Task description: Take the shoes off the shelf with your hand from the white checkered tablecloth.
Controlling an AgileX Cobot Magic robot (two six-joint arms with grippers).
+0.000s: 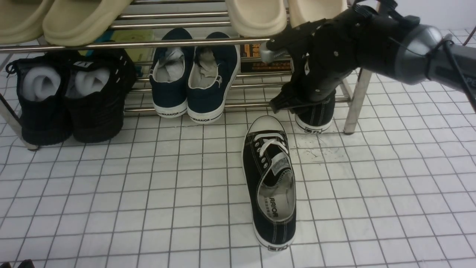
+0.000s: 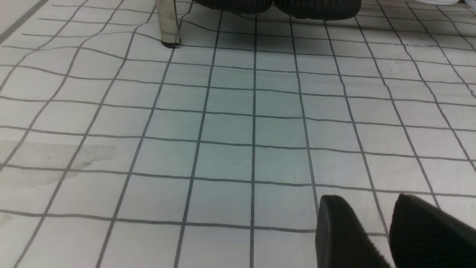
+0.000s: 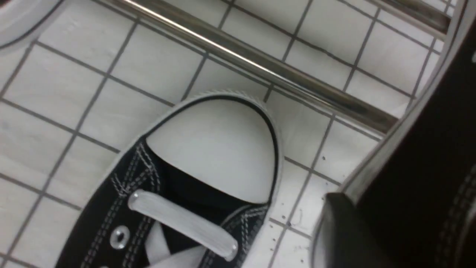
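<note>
One black canvas sneaker lies on the white checkered tablecloth, toe toward the shelf; its white toe cap shows in the right wrist view. The second sneaker leans on the chrome shelf's lower bars at the right, heel toward me. My right gripper is on this sneaker's left side. One finger presses on its side wall; the other is hidden. My left gripper hovers low over bare cloth, slightly open and empty.
Black knit shoes and navy slip-ons sit on the lower tier to the left. Beige slippers lie on the top tier. The shelf's right post stands just right of my right gripper. A lower bar runs past the toe cap.
</note>
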